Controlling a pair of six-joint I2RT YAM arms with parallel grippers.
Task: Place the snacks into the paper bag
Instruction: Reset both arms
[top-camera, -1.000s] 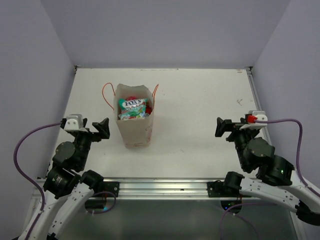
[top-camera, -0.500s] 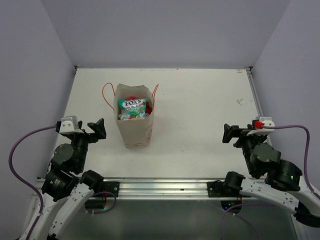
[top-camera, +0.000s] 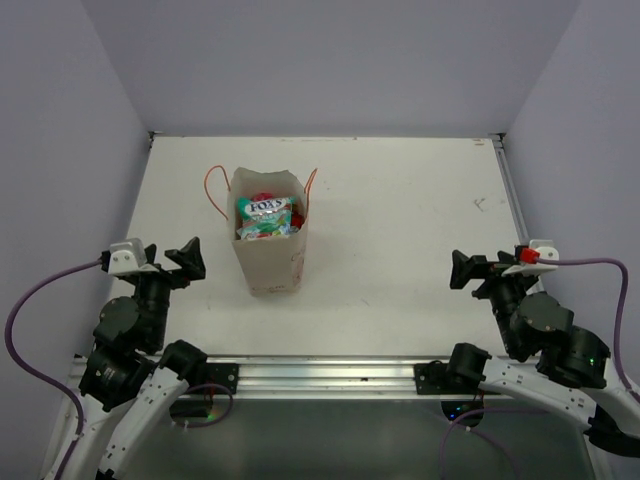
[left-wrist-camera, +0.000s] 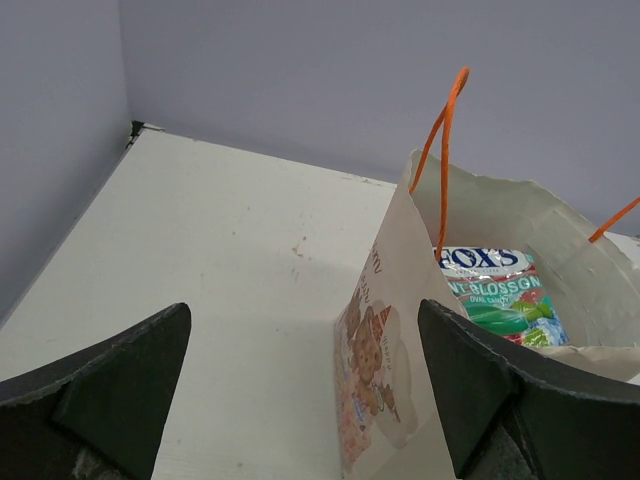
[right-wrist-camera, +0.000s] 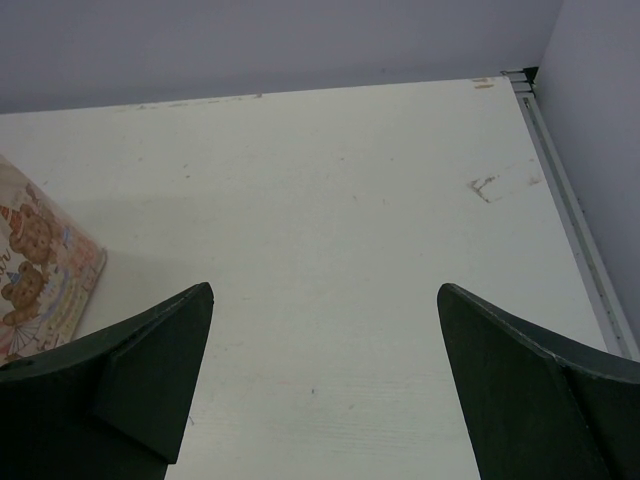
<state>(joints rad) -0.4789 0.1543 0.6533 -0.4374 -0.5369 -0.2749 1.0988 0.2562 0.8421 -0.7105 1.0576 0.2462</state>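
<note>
The paper bag (top-camera: 270, 262) stands upright on the left half of the table, orange cord handles (top-camera: 210, 188) hanging out at both sides. The snacks (top-camera: 264, 216) lie inside it, a teal-white FOX'S packet on top, red ones behind. My left gripper (top-camera: 172, 253) is open and empty, raised at the near left of the bag, apart from it. In the left wrist view (left-wrist-camera: 303, 310) the bag (left-wrist-camera: 395, 330) and the FOX'S packet (left-wrist-camera: 490, 285) sit ahead to the right. My right gripper (top-camera: 475, 266) is open and empty at the near right; its view (right-wrist-camera: 325, 290) shows bare table.
The white table (top-camera: 400, 210) is walled by lilac panels at the back and both sides. A metal rail (top-camera: 320, 375) runs along the near edge. The bag's printed corner (right-wrist-camera: 40, 265) shows at the left edge of the right wrist view.
Both arms have drawn outward, the left one leftward, the right one rightward and back toward the near edge. Both grippers stay open. The bag and its packets have not moved.
</note>
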